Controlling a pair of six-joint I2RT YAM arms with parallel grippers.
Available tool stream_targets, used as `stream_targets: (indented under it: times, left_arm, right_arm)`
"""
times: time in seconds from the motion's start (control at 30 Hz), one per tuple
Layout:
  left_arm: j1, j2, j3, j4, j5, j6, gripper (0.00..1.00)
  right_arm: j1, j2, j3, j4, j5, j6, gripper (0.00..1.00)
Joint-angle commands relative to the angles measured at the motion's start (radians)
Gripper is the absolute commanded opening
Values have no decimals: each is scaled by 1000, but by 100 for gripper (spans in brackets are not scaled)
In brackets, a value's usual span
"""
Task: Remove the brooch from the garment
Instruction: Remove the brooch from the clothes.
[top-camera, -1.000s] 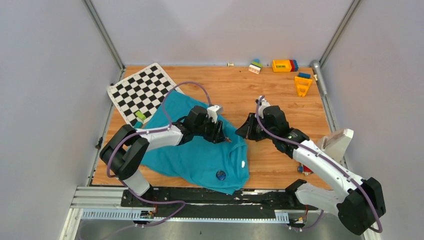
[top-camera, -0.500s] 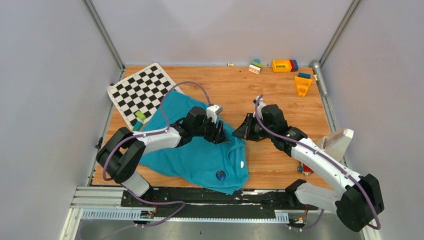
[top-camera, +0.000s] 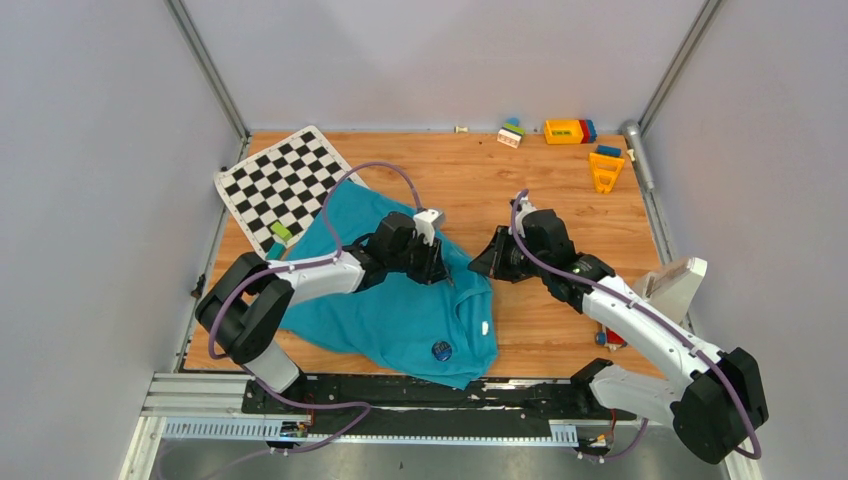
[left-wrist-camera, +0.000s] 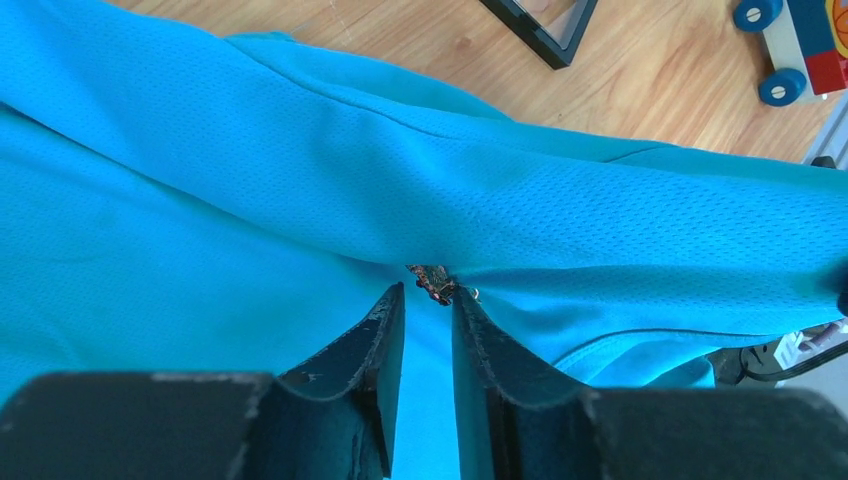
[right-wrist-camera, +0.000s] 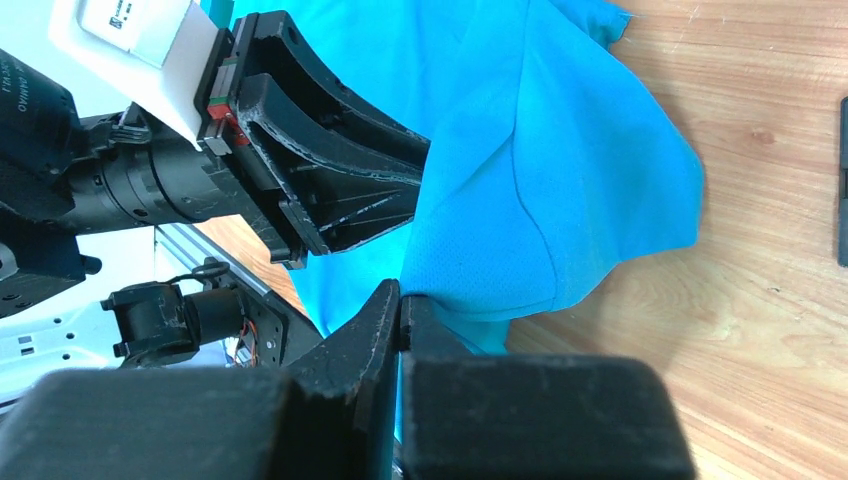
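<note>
Works with 2 arms over a wooden surface (top-camera: 560, 200). Reaches the left claw (left-wrist-camera: 425, 293) down onto the teal garment (top-camera: 390, 315), toward the cloth's right side. Sets its 2 black fingers (left-wrist-camera: 385, 330) close together with only a narrow gap between them, tips pressed into a crease. Shows the brooch (left-wrist-camera: 432, 283), small, dark and brownish, right at those fingertips, on the fold where 2 ridges of cloth meet. Cannot tell whether the left claw pinches the brooch or merely brackets it.

Clamps the right claw (right-wrist-camera: 400, 300) fully closed on the garment's right edge, with that hem raised off the wood and draping down from the tips. Faces the left claw from close by, almost tip to tip, with the brooch's fold between the 2.

Finds the rest of the garment lying rumpled on the left half of the surface, from beside the black-and-white checkered mat (top-camera: 280, 185) at the far left down to the near edge. Bears a small white label (top-camera: 485, 327) and a dark blue round disc (top-camera: 441, 350) near the cloth's near-right corner. Has toy blocks (top-camera: 568, 131) along the far edge, well apart from both claws.
</note>
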Motion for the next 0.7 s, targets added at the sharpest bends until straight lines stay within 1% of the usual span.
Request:
stream_targets:
  times: [0.0, 0.03, 0.07, 0.1, 0.2, 0.33, 0.5, 0.67]
  left_arm:
    - [-2, 13, 42, -27, -36, 9, 27]
    - [-2, 18, 43, -30, -34, 8, 25]
    - [0, 20, 46, -30, -32, 9, 20]
    - [0, 22, 47, -31, -29, 9, 18]
    - [1, 26, 49, -33, -26, 11, 8]
    - [4, 31, 52, -40, -31, 14, 0]
    - [11, 51, 59, -50, -39, 15, 0]
    - [11, 67, 67, -54, -40, 16, 0]
  right_arm:
    - [1, -17, 34, 15, 18, 6, 0]
    - [1, -14, 35, 14, 19, 7, 0]
    - [0, -12, 33, 15, 19, 8, 0]
    - [0, -9, 33, 14, 21, 8, 0]
    - [0, 10, 33, 18, 29, 6, 0]
    - [0, 60, 34, 28, 52, -3, 0]
    - [-2, 117, 26, 33, 97, -9, 0]
    - [-2, 135, 13, 38, 159, -15, 0]
